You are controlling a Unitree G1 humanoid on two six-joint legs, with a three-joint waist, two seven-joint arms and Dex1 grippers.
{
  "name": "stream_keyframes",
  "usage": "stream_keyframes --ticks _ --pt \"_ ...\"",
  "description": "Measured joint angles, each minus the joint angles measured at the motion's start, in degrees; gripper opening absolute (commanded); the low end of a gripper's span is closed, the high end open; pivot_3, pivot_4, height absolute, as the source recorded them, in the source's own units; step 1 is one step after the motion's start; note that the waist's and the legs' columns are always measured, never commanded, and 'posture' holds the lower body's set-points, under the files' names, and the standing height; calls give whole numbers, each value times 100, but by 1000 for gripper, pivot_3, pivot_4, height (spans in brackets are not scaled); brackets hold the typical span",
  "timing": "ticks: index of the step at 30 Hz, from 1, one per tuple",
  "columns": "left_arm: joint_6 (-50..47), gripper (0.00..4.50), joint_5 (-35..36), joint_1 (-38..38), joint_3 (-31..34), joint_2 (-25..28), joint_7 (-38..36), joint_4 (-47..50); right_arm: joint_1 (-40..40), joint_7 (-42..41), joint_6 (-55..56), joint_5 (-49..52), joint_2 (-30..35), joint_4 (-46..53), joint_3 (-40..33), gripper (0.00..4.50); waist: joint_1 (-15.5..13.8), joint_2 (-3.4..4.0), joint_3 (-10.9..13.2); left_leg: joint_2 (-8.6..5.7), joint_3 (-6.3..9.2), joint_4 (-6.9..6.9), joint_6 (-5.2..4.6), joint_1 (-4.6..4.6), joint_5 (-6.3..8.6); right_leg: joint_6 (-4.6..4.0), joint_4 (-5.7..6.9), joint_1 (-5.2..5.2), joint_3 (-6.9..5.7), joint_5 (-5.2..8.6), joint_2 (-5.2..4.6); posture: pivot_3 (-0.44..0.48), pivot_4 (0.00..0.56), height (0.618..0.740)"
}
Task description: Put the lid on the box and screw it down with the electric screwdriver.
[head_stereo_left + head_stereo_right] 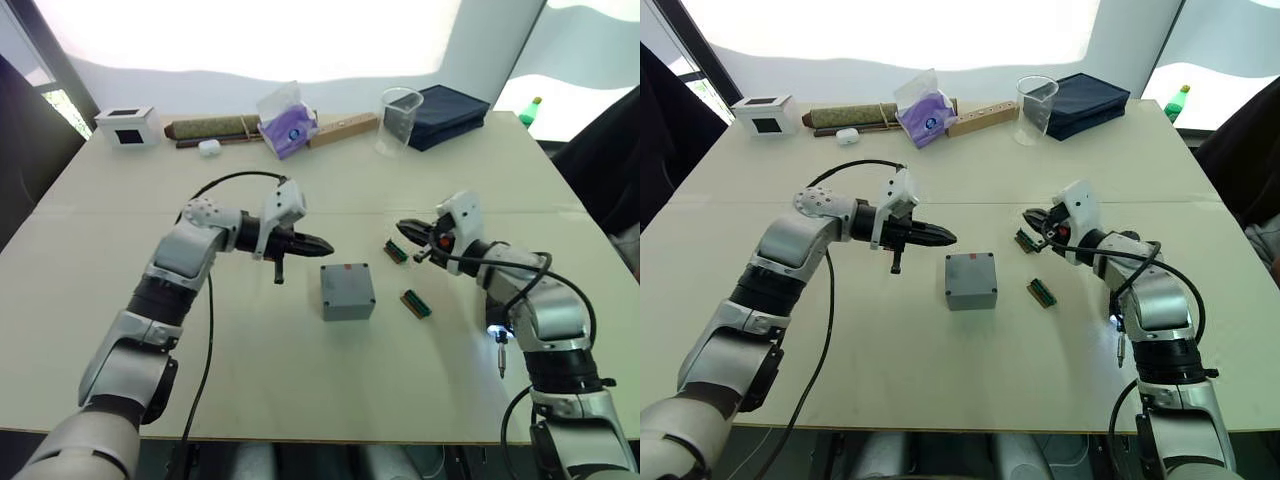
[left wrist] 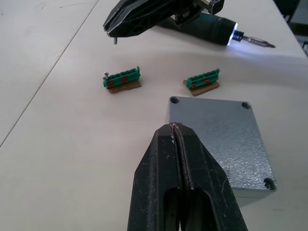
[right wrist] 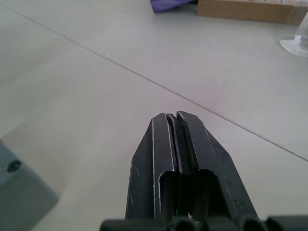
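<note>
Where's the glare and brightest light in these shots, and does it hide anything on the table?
Left eye view: the backdrop behind the table is blown out white, yet the box stays readable. Left wrist view: the electric screwdriver tip light flares white. Right wrist view: even, soft light on the tabletop.

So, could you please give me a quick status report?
Both end effectors, left and right, shut, the left empty, the right holding a small screw. Lid sits on the box. Electric screwdriver lies by the right arm, lit. Two green strips nearby.
</note>
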State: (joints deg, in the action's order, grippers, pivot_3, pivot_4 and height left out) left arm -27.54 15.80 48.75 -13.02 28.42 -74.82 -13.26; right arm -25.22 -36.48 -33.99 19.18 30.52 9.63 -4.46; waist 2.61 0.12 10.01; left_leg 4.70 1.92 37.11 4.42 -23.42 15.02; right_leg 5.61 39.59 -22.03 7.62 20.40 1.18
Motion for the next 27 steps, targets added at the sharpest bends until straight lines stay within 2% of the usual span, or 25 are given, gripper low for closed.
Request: stream_keyframes --ticks 3,10,18,27 --pt "-212 0 135 -86 95 192 -86 140 314 34 -330 294 -25 740 -35 26 -3 0 0 0 0 0 0 0 0 0 0 0 0 0 0 0 150 740" --pt "-467 0 338 -389 81 357 -211 634 854 245 -323 473 -355 1599 85 26 -8 0 0 0 1 2 0 0 0 0 -1 4 0 0 0 0 150 740" --pt "-476 0 338 -477 23 302 -23 740 1053 312 -273 427 -479 1645 592 26 -7 -1 0 0 2 3 0 0 0 0 0 2 0 0 0 0 150 740" --pt "-481 0 335 -477 18 298 67 775 1051 360 -42 210 -472 1299 639 26 -7 -1 0 -1 1 3 0 0 0 0 0 2 0 0 1 0 150 740"
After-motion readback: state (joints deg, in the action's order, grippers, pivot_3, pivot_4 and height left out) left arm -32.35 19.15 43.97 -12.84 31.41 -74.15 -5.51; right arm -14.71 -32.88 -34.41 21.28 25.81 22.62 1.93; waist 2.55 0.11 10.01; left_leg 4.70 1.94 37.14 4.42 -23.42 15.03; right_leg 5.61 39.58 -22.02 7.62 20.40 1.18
